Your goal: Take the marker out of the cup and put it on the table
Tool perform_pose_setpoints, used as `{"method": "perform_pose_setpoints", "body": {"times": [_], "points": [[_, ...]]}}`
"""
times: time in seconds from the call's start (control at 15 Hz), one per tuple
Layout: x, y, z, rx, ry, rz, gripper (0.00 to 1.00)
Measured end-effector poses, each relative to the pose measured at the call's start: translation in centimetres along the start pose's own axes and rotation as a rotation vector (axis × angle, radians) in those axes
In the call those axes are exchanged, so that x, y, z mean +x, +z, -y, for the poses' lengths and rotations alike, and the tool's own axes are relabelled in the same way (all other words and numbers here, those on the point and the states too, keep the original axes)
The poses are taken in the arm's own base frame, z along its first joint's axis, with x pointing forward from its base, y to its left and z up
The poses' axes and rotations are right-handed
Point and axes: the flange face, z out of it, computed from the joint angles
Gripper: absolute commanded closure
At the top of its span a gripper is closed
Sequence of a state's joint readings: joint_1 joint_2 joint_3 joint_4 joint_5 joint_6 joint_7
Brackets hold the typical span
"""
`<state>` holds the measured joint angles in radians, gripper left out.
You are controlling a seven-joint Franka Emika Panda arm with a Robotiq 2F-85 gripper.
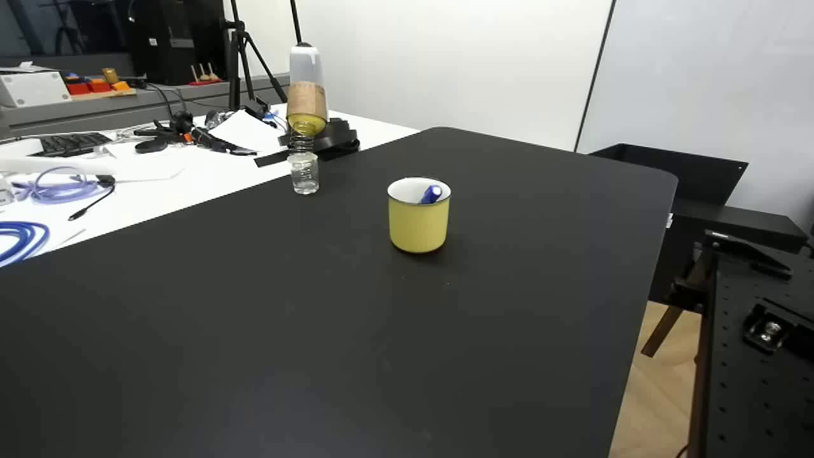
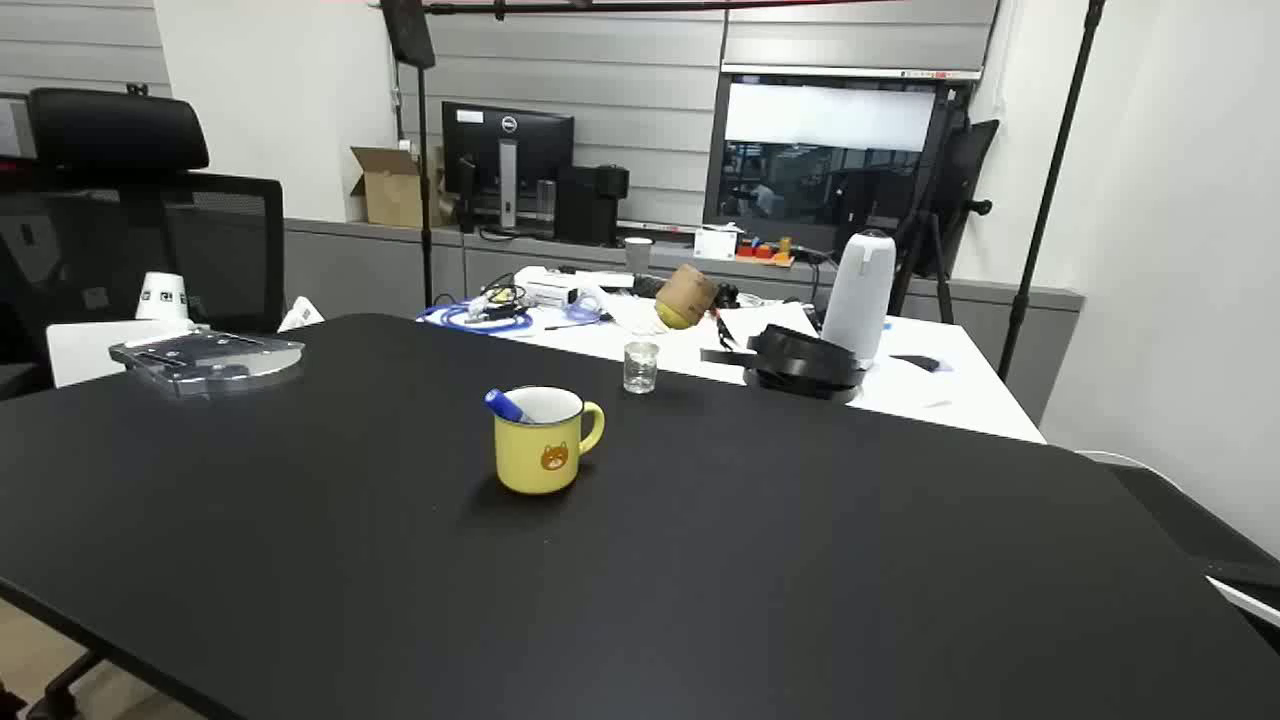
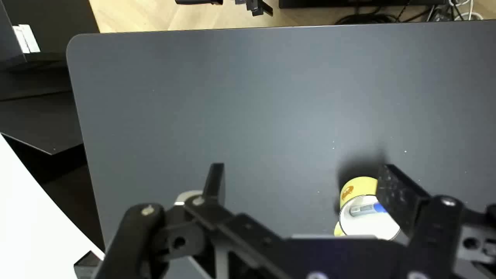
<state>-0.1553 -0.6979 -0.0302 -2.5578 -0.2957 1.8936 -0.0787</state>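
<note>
Marker [image 2: 507, 406] leans, blue end up, in the cup [image 2: 522, 465], which stands upright on the table [image 2: 700, 590]; my gripper [image 3: 303, 167] has its jaws spread wide.

One black tabletop [image 2: 760, 570], we see, and well in from its edges we count one yellow cup [image 2: 535, 460], one marker [image 2: 507, 405] inside! Along the far edge in an exterior view, we get one clear glass [image 2: 640, 367]; by the left edge, near the far corner, one clear slab [image 2: 208, 358]. Past the far edge, we've one white table [image 2: 970, 400] and one cardboard box [image 2: 392, 195]. Wrist view, and we tally one gripper [image 3: 302, 169], two fingers [image 3: 401, 198]!
</note>
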Motion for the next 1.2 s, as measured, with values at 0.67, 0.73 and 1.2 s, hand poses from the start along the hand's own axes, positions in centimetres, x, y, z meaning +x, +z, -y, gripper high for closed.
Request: {"method": "perform_pose_setpoints", "body": {"times": [0.67, 0.73, 1.2], "points": [[0.0, 0.0, 0.0, 0.000, 0.000, 0.000, 0.00], [0.0, 0.0, 0.0, 0.000, 0.000, 0.000, 0.00], [1.6, 1.4, 1.3, -0.048, -0.037, -0.024, 0.00]]}}
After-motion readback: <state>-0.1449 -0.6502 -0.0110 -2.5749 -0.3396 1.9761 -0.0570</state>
